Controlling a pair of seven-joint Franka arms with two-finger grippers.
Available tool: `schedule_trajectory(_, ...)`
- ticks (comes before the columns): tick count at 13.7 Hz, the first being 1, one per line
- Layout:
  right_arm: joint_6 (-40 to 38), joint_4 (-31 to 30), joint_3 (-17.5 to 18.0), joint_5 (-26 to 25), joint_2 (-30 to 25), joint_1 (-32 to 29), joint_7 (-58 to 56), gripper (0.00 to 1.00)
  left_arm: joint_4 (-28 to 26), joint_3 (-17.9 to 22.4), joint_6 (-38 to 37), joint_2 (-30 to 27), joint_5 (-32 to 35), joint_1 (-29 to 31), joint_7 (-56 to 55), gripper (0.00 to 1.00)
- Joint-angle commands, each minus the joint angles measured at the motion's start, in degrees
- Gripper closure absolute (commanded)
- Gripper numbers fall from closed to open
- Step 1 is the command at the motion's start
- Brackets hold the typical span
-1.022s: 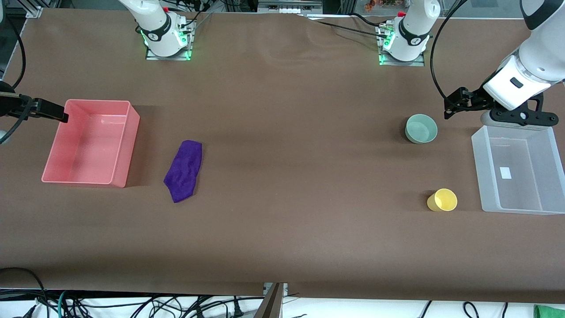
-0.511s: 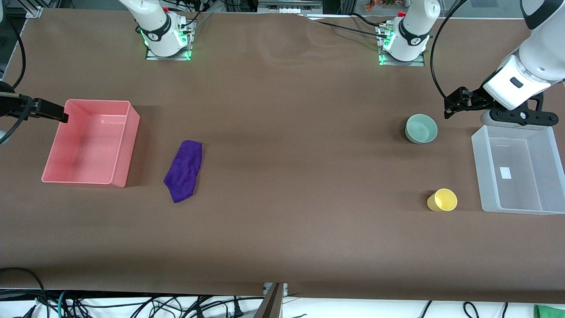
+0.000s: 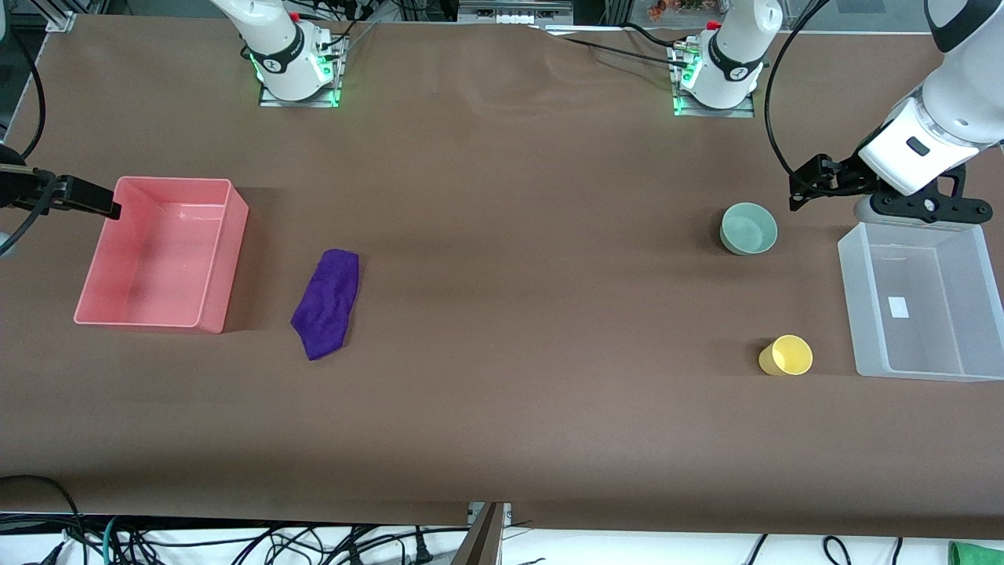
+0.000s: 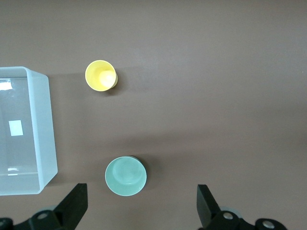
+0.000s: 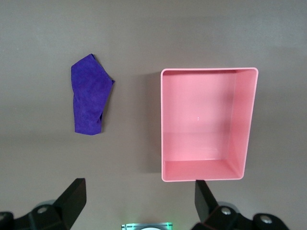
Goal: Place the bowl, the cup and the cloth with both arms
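Note:
The mint-green bowl (image 3: 749, 228) stands upright on the brown table near the left arm's end, also in the left wrist view (image 4: 125, 176). The yellow cup (image 3: 786, 355) stands nearer to the front camera than the bowl, also in the left wrist view (image 4: 100, 75). The purple cloth (image 3: 327, 303) lies flat beside the pink bin, also in the right wrist view (image 5: 89, 99). My left gripper (image 3: 925, 209) hangs high, open and empty; its wrist view (image 4: 140, 203) has the bowl below it. My right gripper (image 3: 20, 190) is at the view's edge beside the pink bin, open and empty (image 5: 139, 201).
An empty pink bin (image 3: 226, 259) stands at the right arm's end, also in the right wrist view (image 5: 201, 175). An empty clear plastic bin (image 3: 853, 314) stands at the left arm's end beside the cup and bowl, also in the left wrist view (image 4: 48, 129). Bare brown table lies between the cloth and the bowl.

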Motion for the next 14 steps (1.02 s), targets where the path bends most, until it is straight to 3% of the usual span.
schedule_trajectory(1, -0.5, 1.7, 0.2, 0.3, 0.6, -0.1, -0.9, 0.00, 0.2, 0.1, -1.0, -0.8, -0.4, -0.3, -0.8, 0.00)
schedule_trajectory(8, -0.4, -0.4, 0.9, 0.4, -0.1, 0.3, -0.5, 0.00, 0.2, -1.2, 1.2, -0.7, 2.2, -0.5, -0.9, 0.00)
schedule_trajectory(14, 1.9, -8.5, 4.2, -0.3, -1.0, 0.6, -0.4, 0.00, 0.0, -2.3, 0.9, -0.8, 3.8, 0.3, -1.7, 0.00)
